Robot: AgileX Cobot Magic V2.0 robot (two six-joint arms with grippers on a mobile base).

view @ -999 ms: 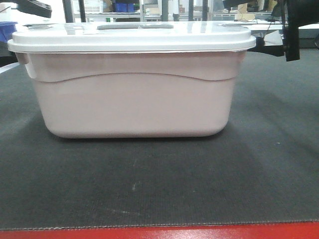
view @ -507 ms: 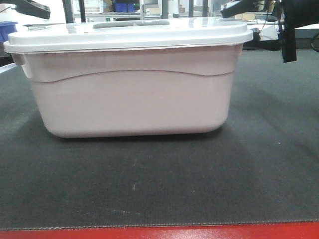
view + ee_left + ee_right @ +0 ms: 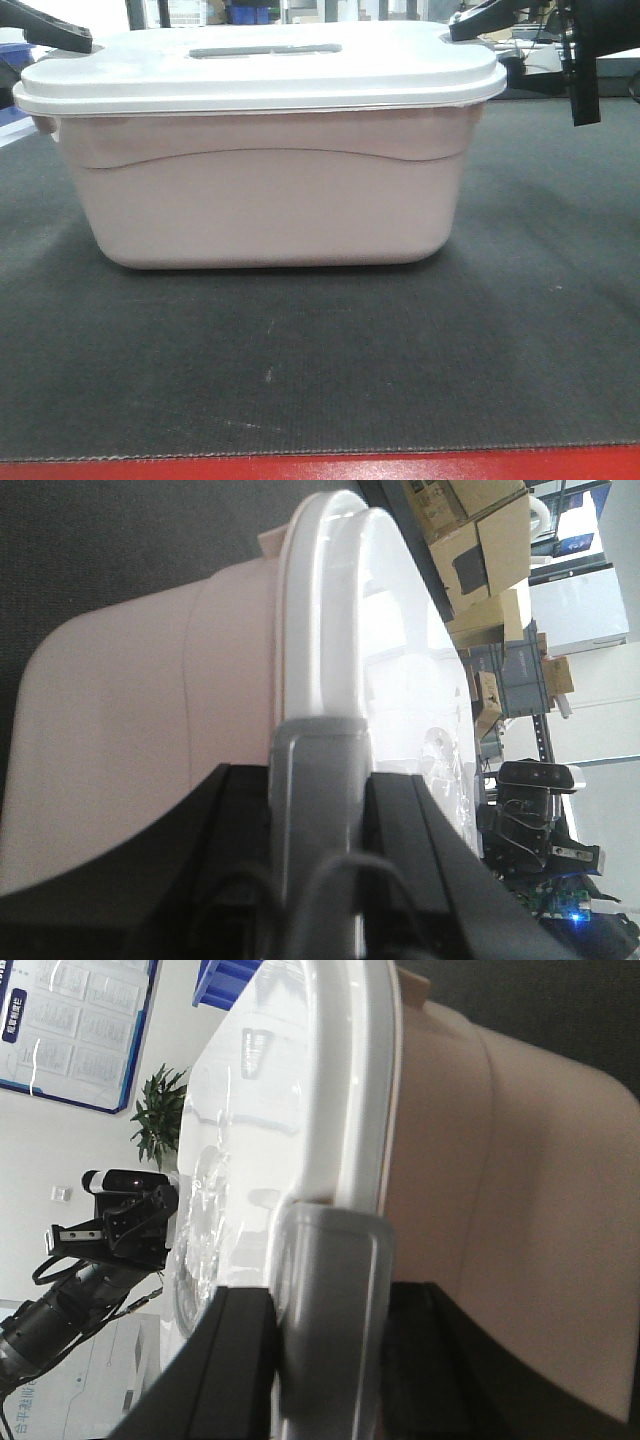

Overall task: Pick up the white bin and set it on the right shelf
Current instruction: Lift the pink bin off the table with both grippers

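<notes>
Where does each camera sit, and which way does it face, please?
Exterior front-facing: low, facing the long side of the white bin on the dark mat; left gripper and right gripper at its lid.
Left wrist: behind the left gripper, looking along the lid rim; its grey finger is against the rim.
Right wrist: the same, behind the right gripper.
Wrist views share the lid.

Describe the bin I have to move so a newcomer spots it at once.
On the dark grey textured mat with the red front edge, look at the centre. The large pale pinkish-white plastic bin is there: rounded corners, curved side ridge, white lid with a grey handle. The blue plastic crates far behind are much smaller.
</notes>
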